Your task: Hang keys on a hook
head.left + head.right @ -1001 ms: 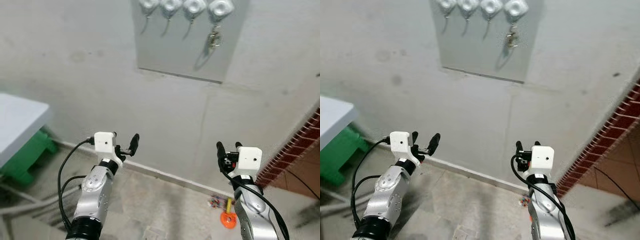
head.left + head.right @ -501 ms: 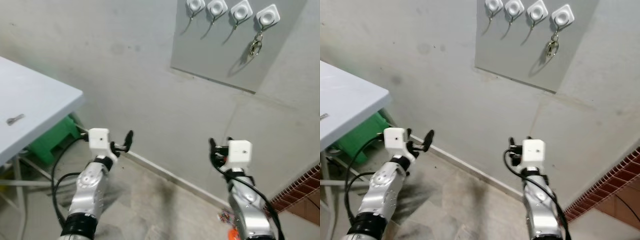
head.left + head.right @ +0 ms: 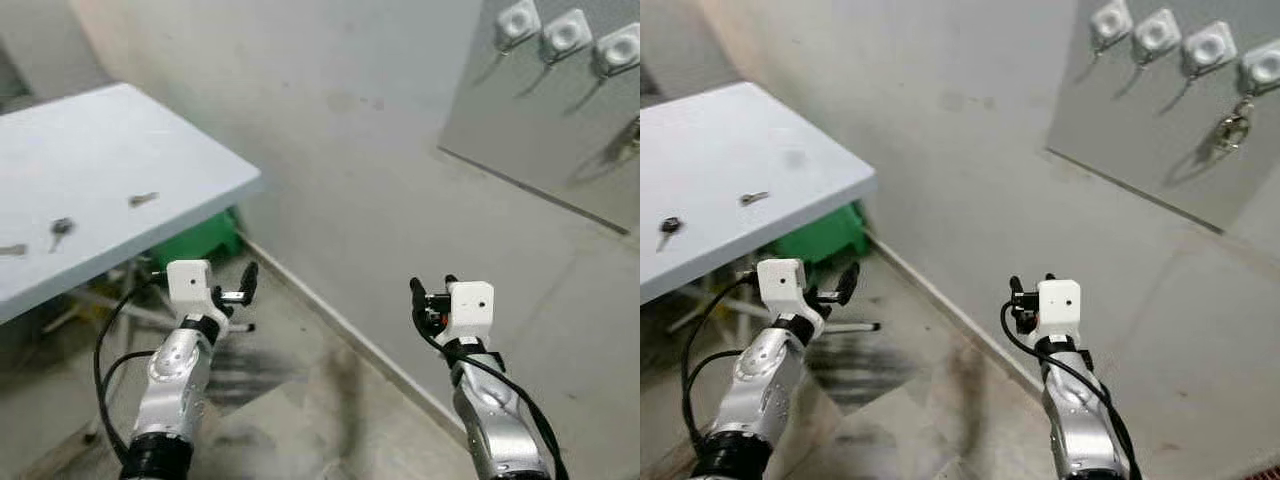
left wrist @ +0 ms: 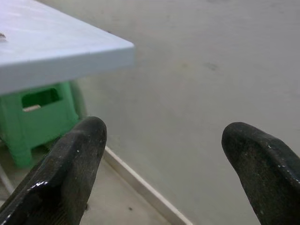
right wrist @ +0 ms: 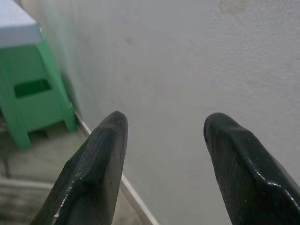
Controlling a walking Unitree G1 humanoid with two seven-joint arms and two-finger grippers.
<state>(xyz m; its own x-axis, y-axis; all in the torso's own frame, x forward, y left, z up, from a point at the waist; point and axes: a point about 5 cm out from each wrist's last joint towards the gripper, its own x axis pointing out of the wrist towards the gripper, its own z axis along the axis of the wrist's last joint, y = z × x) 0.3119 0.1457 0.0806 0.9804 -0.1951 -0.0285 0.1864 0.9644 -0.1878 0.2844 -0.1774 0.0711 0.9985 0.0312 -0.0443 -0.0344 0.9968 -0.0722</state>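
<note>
Three small keys lie on the white table at my left. A grey wall panel at the upper right carries several white hooks. A key ring hangs from the rightmost hook. My left gripper is held low in front of me, open and empty, below the table's corner. My right gripper is also open and empty, pointing at the bare wall. The left wrist view has the table corner ahead of the open fingers.
A green plastic stool stands under the table against the wall. A pale skirting strip runs along the foot of the grey wall. Metal table legs stand beside my left arm. The floor is stained concrete.
The camera has swung left: the hook panel has slid to the upper right and the table with keys has come into view. Both grippers remain open and empty.
</note>
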